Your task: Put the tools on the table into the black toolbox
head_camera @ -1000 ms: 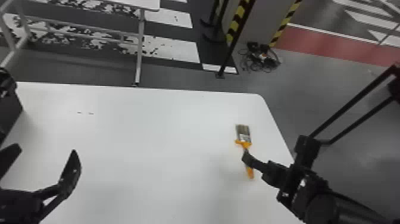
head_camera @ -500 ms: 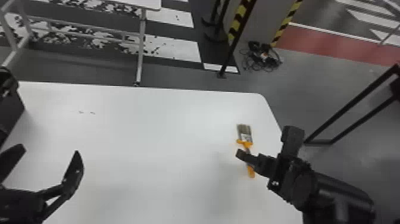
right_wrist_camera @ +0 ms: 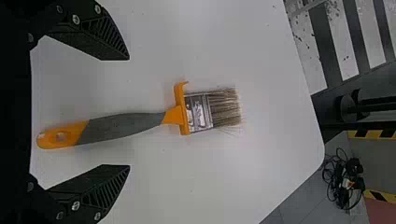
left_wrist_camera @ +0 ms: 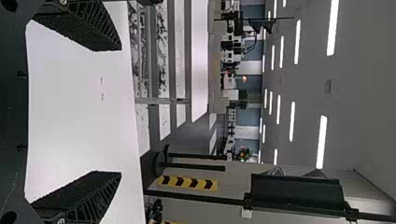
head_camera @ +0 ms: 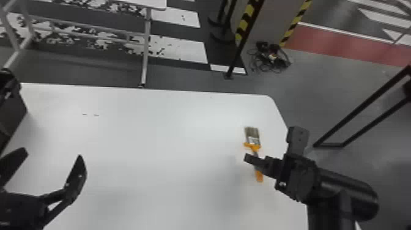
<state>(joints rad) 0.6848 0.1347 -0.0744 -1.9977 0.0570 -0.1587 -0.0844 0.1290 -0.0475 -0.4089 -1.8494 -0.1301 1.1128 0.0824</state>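
At the far left of the head view, the black toolbox (head_camera: 12, 110) is cut off by the edge, so I can't tell what is inside it or whether any tool has already been put away. Near it is the left gripper (head_camera: 51, 154), its fingers spread wide over the white counter (head_camera: 153, 137) with nothing between them. It looks to have no part in the present step.

Farther right, well apart from the toolbox, a paintbrush (head_camera: 252, 147) lies flat on the counter near its right-hand end, bristles toward the far edge. So this tool has yet to go in: the pick, the carry across the counter and the drop all remain. The metal ferrule bears a pale label (right_wrist_camera: 196, 113) with small print, but none of it can be made out, and I find no brand or other wording that can be read.

Rightmost, the right gripper (right_wrist_camera: 129, 112) is wide open and holds nothing. Its fingers stand one on each side of the grey and orange handle (right_wrist_camera: 121, 127), apart from it. The step in hand seems to be lining up for the grasp; next it would need to lower a little and close.
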